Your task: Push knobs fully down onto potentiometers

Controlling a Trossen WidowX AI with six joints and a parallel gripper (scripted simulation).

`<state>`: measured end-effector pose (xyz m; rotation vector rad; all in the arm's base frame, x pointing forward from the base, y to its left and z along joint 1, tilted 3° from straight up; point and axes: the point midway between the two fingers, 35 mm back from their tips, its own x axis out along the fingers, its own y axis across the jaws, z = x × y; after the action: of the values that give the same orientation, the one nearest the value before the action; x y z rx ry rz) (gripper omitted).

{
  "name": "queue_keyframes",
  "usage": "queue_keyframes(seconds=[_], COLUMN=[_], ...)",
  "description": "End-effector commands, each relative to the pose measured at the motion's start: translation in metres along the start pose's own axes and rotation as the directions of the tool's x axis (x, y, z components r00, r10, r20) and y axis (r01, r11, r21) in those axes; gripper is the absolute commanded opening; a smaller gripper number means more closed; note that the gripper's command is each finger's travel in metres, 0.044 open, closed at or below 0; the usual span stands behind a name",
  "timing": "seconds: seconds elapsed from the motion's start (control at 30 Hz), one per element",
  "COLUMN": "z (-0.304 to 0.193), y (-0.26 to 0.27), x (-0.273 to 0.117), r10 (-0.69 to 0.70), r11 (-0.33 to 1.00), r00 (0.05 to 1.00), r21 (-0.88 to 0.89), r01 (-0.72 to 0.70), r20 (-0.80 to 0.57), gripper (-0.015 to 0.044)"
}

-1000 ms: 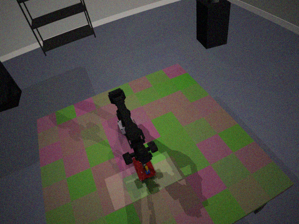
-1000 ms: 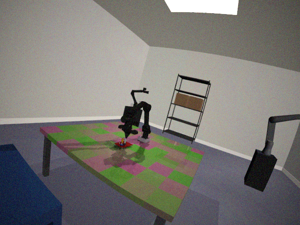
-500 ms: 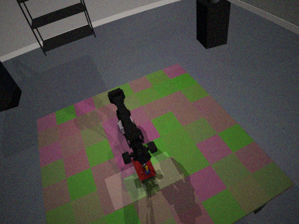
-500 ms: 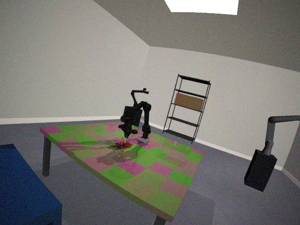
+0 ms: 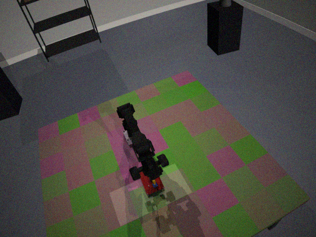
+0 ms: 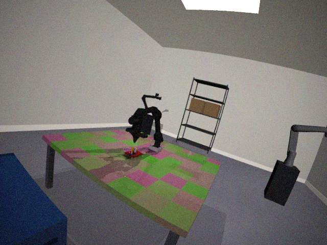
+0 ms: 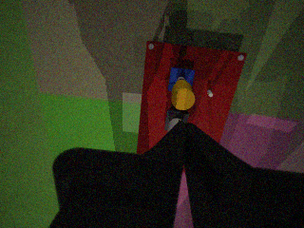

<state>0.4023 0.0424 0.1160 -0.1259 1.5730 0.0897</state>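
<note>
In the exterior view, the red circuit board (image 5: 149, 187) (image 6: 137, 153) (image 7: 209, 111) stands on the patchwork table (image 5: 217, 163) (image 6: 147, 181), well in from the long edge that runs from the corner above the visible left leg (image 6: 49, 166), and well apart from the corner at the lower right. The gripper (image 6: 135, 141) (image 7: 183, 129) is above the board, its fingertips together with nothing between them. The yellow knob (image 5: 153, 181) (image 6: 132, 149) (image 7: 182, 96) stands upright over a blue potentiometer (image 5: 155, 185) (image 7: 176, 76). In the wrist view, the grey-white knob (image 6: 135, 149) (image 7: 174, 124) is partly hidden by the fingertips; whether they touch it I cannot tell. Both knobs are on the board, between its edges.
</note>
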Motion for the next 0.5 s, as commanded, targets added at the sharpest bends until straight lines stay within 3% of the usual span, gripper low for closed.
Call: queue_keyframes(seconds=[0.0, 0.1, 0.47], z=[0.004, 0.004, 0.004], y=[0.0, 0.0, 0.0], x=[-0.003, 0.013, 0.02], r10=[-0.008, -0.008, -0.008], r11=[1.0, 1.0, 1.0], r00=[1.0, 1.0, 1.0], r21=[-0.013, -0.013, -0.013], r01=[0.008, 0.008, 0.008], r20=[0.003, 0.003, 0.003], gripper=[0.0, 0.0, 0.0])
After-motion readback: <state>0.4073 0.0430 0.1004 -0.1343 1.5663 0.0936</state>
